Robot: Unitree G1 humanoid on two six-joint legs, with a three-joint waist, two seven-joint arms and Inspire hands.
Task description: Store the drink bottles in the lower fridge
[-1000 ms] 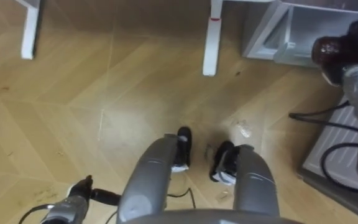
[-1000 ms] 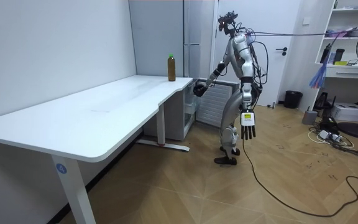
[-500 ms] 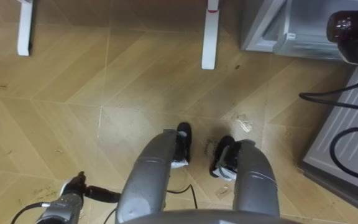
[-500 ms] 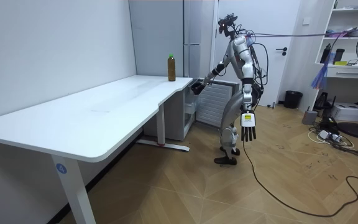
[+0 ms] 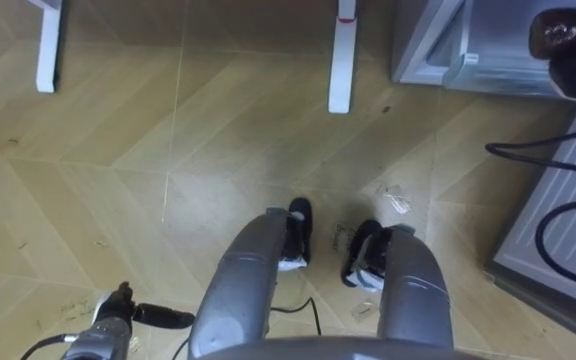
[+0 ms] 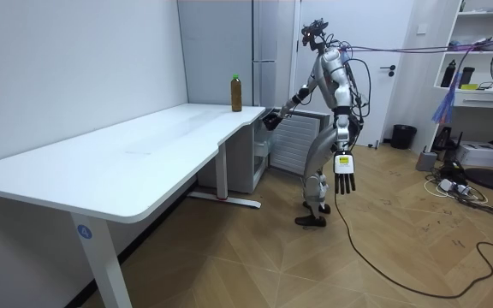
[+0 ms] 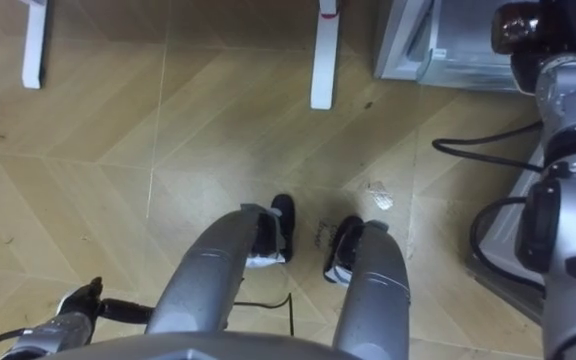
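Status: the brown drink bottle with a green cap (image 6: pixel 236 92) stands upright near the far end of the white table (image 6: pixel 144 150), close to the tall grey fridge (image 6: pixel 268 51). It's not in the fridge yet. The robot stands at that table corner. Its right hand (image 6: pixel 270 121) is out just beside the corner, lower than the bottle. Its left hand (image 6: pixel 343 178) hangs at its side, fingers straight and empty.

Risks:
- The head camera points at the wood floor (image 5: pixel 168 150) and the robot's own legs, not at the bottle. A reach from here would be blind, so a side hit is likely. The bottle is tall and narrow and should tip easily.
- The bottle sits not far from the table's end, so a nudge could send it off.
- A white ribbed panel (image 5: pixel 518 250) lies close by the right leg, and a step toward the fridge could catch it.
- The open lower fridge compartment (image 5: pixel 468 60) is low. Placing the bottle means a low reach with a loaded hand, so balance is the worry.

Unclear:
- The right hand is a dark blob cut by the frame edge in the eye views. I can't tell if it's wide, closed or carrying something.
- I can't tell whether the ribbed panel is the fridge door.
- The compartment interior is cut off at the top.
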